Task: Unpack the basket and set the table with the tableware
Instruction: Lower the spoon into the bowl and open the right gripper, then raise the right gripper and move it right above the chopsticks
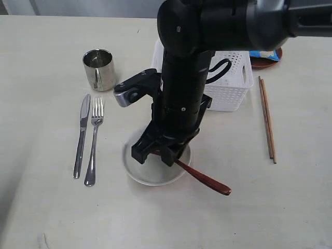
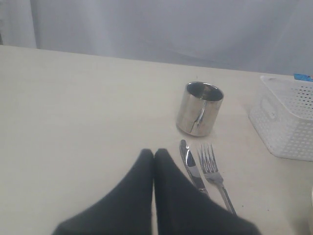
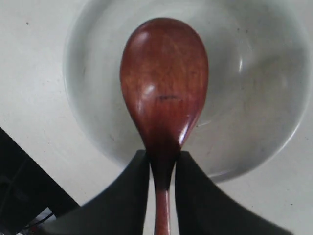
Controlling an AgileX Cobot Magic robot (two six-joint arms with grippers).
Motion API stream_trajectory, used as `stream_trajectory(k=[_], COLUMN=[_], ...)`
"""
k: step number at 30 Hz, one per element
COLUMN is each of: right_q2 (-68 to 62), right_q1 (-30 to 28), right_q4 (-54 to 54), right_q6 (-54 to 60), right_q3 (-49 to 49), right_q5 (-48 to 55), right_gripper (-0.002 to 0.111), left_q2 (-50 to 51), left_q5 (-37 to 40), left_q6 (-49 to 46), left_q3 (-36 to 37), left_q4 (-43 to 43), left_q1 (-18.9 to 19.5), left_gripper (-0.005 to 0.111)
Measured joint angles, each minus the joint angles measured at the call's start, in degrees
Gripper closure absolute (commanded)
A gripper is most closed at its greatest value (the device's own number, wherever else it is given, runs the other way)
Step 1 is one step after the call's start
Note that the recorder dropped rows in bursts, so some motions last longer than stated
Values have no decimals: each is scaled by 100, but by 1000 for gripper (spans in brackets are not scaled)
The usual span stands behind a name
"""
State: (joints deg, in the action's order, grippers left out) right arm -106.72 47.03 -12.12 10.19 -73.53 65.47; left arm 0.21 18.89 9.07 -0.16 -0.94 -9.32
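Note:
My right gripper (image 1: pixel 155 155) hangs over the pale round bowl (image 1: pixel 140 174) on the table (image 1: pixel 41 207), shut on the neck of the reddish-brown spoon (image 1: pixel 207 182). In the right wrist view the spoon (image 3: pixel 164 83) has its head above the inside of the bowl (image 3: pixel 254 98), with the gripper (image 3: pixel 162 159) pinching it on both sides. The handle slopes out past the bowl's rim towards the front right. The left gripper (image 2: pixel 153 152) is shut on nothing, held up high, short of the steel knife (image 2: pixel 191 169) and fork (image 2: pixel 213 171). It does not show in the exterior view.
The steel cup (image 1: pixel 99 68) stands behind the knife (image 1: pixel 81 136) and fork (image 1: pixel 94 142). The white basket (image 1: pixel 228 88) sits behind the right arm. Chopsticks (image 1: pixel 266 119) lie to its right. A dark plate (image 1: pixel 264 63) with a blue bag (image 1: pixel 264 54) is at the back right.

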Motion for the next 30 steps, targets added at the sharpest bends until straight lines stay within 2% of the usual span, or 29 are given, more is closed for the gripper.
stream_trajectory(k=[6,8,11,14,25,30], right_q2=[-90,-90,-90,-90,337,866], right_q1=[0,0,0,0,0,-50], right_q4=[24,24,38,38,220,2001], right_q6=[-40,-54,-54,-64,-215,-1092], right_q3=[0,0,0,0,-237,-463], right_q5=[-79,-101,-101,-112,-32,363], right_gripper=[106,96,74,60,59,59], left_q2=[0,0,0,0,0,0], left_q5=[0,0,0,0,0,0], left_q6=[0,0,0,0,0,0], left_q3=[0,0,0,0,0,0], left_q4=[0,0,0,0,0,0], left_q1=[0,0,0,0,0,0], left_gripper=[107,107,107,107,107,107])
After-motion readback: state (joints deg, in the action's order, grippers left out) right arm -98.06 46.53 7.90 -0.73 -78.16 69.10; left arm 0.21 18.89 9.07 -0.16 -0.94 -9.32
